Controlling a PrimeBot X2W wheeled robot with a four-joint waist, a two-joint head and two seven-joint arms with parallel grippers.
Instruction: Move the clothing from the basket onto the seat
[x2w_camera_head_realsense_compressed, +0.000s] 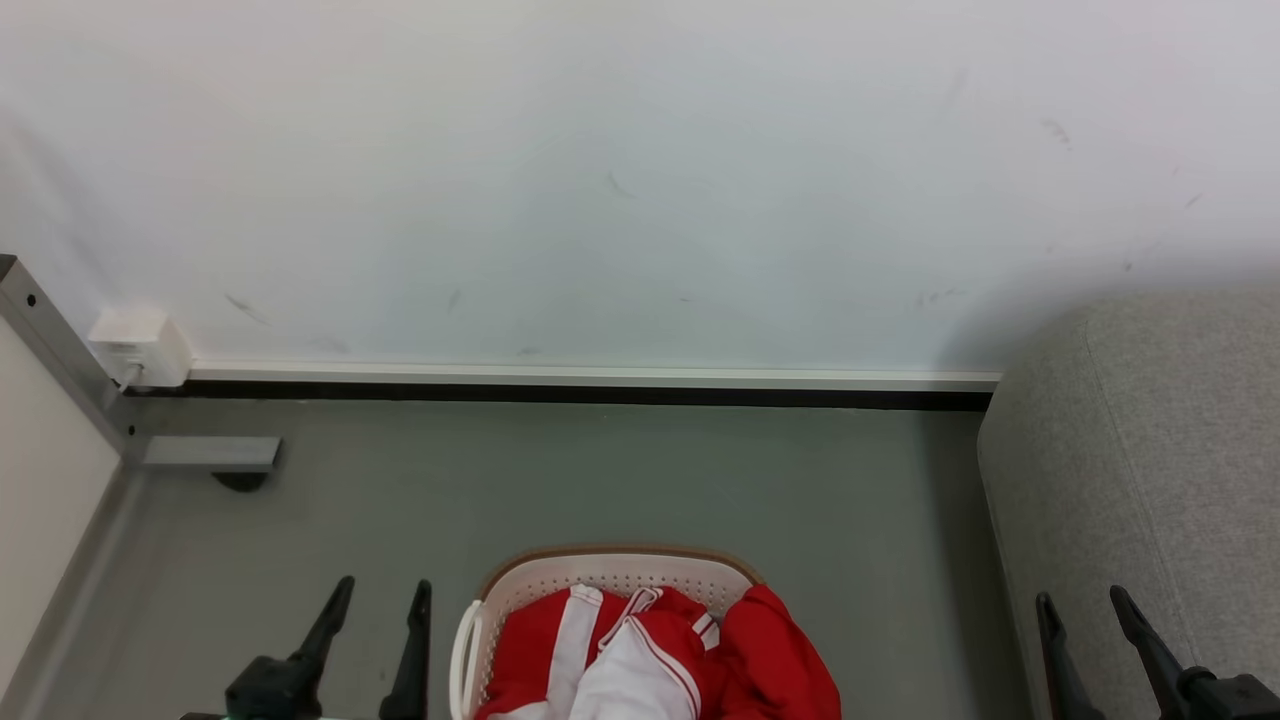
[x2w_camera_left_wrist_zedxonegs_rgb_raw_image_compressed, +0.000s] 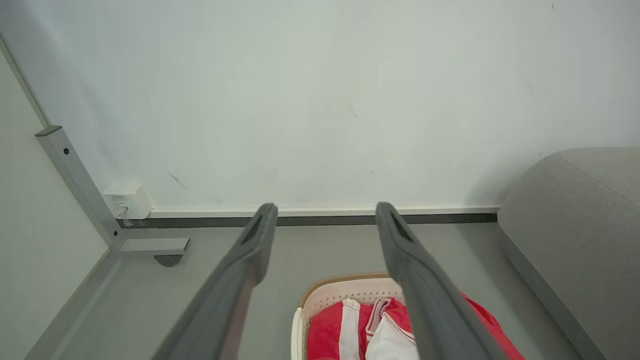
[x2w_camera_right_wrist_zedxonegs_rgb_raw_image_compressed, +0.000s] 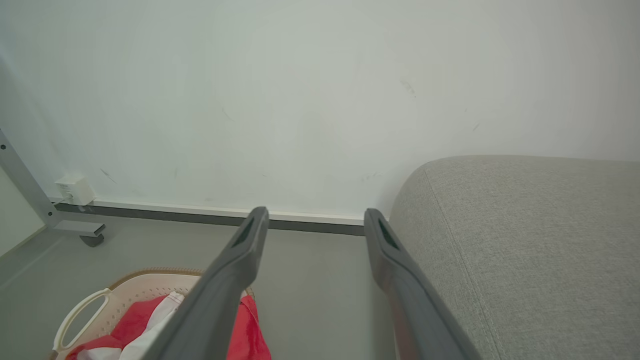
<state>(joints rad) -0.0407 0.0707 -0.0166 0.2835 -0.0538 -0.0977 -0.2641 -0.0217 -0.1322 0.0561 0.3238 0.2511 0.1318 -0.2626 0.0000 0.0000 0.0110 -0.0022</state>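
Soft red sports garments with white panels and stripes (x2w_camera_head_realsense_compressed: 650, 650) are heaped in the cream-white perforated plastic basket with brown rim (x2w_camera_head_realsense_compressed: 620, 556). One red fold is draped over the basket's right edge. The basket is set on the grey floor (x2w_camera_head_realsense_compressed: 600, 470), apart from the light grey woven-fabric seat (x2w_camera_head_realsense_compressed: 1150, 450) on its right, with a strip of floor between them.

Handling, as judged: light, limp, not fragile. Probably slick sportswear, so slip from a shallow pinch is to be expected. A bunched ridge on top of the pile is best taken deep between the fingers. The overhanging fold at the right edge looks easiest to reach. Pieces may be tangled, so more than one could be dragged out, and the light basket tugged along.

Left gripper (x2w_camera_head_realsense_compressed: 385, 585): fingers spread wide, nothing held, left of the basket. Right gripper (x2w_camera_head_realsense_compressed: 1080, 597): likewise spread and empty, beside the seat's front edge.

Cut off or hidden: the basket's near half, the lower pile and the basket floor. The garment count cannot be told, and no lettering can be made out.
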